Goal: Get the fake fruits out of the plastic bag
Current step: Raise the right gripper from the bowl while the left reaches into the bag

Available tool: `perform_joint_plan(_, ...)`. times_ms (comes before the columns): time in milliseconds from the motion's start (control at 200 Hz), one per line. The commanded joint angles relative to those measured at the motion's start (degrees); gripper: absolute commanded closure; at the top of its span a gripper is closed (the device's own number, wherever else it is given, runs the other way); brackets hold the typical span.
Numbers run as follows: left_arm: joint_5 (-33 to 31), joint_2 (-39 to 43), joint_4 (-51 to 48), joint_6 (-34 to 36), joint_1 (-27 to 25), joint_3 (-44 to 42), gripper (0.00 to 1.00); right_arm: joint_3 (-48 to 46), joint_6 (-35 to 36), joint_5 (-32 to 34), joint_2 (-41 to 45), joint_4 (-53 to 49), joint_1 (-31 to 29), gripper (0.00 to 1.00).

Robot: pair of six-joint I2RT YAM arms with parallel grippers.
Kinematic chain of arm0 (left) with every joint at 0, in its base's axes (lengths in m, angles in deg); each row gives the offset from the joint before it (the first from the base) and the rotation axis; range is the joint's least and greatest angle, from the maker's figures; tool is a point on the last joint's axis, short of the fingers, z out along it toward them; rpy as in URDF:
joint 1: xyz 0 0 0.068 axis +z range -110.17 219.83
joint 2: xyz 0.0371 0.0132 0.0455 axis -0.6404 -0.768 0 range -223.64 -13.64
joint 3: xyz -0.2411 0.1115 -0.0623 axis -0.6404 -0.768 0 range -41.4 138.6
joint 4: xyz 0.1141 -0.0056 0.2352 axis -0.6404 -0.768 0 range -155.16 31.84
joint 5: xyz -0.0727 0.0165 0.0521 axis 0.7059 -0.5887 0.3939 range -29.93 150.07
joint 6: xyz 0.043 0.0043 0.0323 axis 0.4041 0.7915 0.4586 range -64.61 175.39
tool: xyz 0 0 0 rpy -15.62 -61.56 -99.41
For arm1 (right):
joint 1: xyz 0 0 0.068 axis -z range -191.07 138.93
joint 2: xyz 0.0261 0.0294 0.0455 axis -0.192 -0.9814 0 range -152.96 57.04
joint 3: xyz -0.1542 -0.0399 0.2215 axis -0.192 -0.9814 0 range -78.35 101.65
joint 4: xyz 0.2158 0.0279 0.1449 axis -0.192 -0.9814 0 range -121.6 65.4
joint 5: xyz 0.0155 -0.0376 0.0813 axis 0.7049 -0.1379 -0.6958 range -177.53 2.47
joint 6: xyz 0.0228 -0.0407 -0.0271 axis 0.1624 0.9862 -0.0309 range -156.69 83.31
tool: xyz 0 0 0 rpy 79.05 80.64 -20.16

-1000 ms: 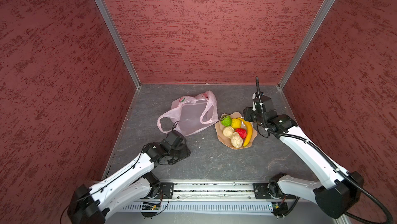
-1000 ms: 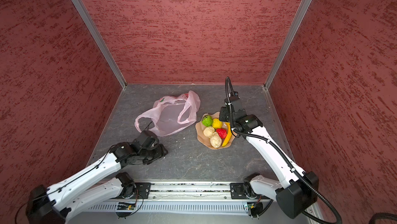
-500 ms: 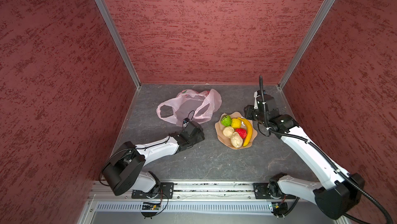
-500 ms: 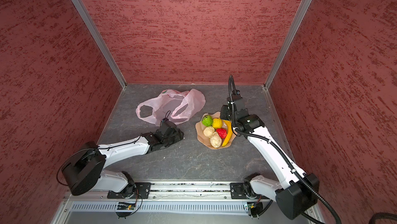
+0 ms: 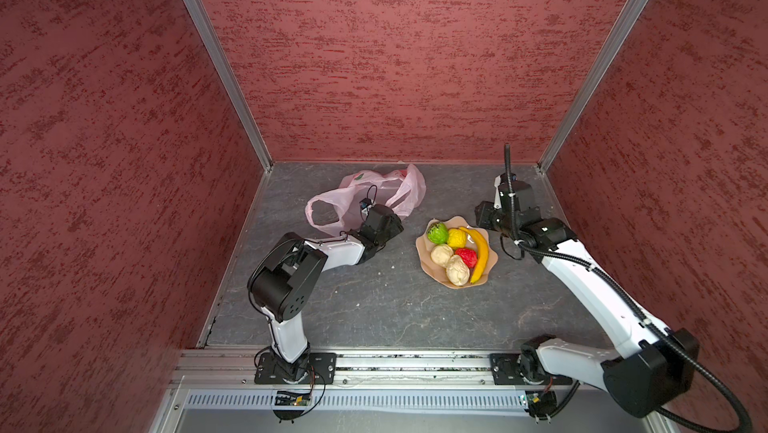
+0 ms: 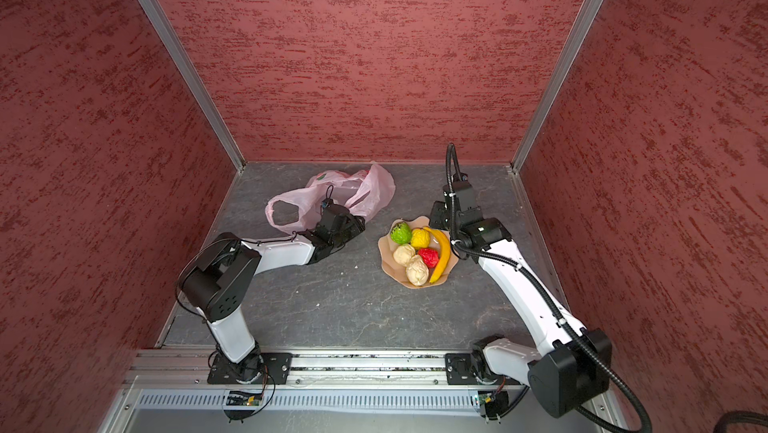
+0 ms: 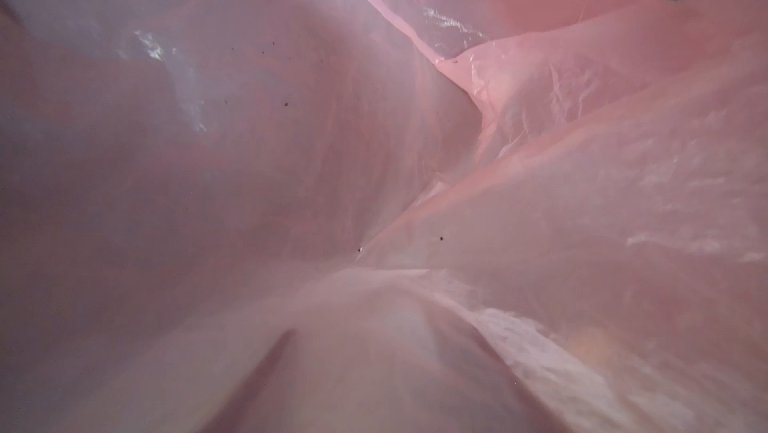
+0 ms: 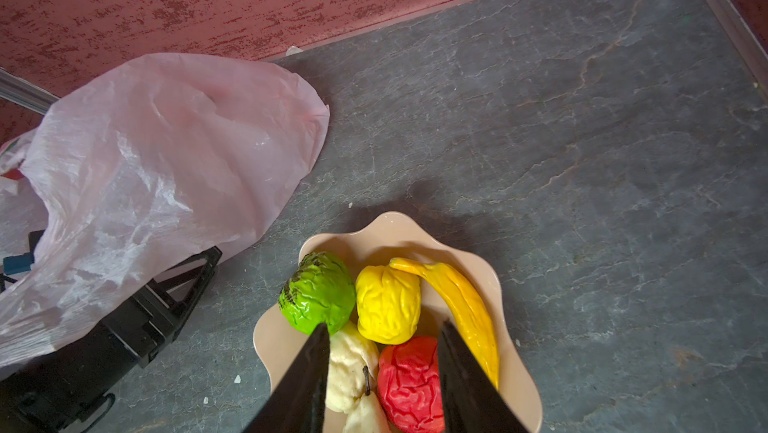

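We take the peach-coloured scalloped bowl as our landmark. All six fake fruits lie in it: the long yellow banana, the green round one, the yellow round one, the red round one and two beige lumpy ones. The thin pale-pink plastic bag lies crumpled on the grey worktop just beside the bowl, apart from it, on the side facing the left arm.

The left end effector is at the bag's near edge. Its wrist camera shows only pink plastic, but the gripper is partly open. The right end effector hovers over the bowl with its fingers apart, holding nothing.

We judge the step in hand to be a last sweep of the bag. To do it well, we would lift the film gently and watch for any lump inside. We see none.

The banana's long axis runs along the bowl's rim on the right arm's side, one tip toward the back wall. The bag's loop handle points away from the bowl.
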Motion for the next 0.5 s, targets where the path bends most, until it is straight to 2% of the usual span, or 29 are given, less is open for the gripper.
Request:
perform_joint_plan(0, -2.9, -2.4, 5.3, -1.2, 2.4, 1.9, 0.37, -0.7, 0.6, -1.6, -0.7, 2.6, 0.8, 0.56)
perform_joint_plan(276, -7.6, -7.0, 4.9, -2.6, 8.0, 8.1, 0.37, -1.7, 0.3, -1.9, -1.0, 2.8, 1.9, 0.55)
perform_joint_plan(496, -6.3, -11.0, 5.2, -4.0, 12.0, 12.6, 0.37, -2.2, 0.1, -1.8, -1.9, 3.3, 2.7, 0.54)
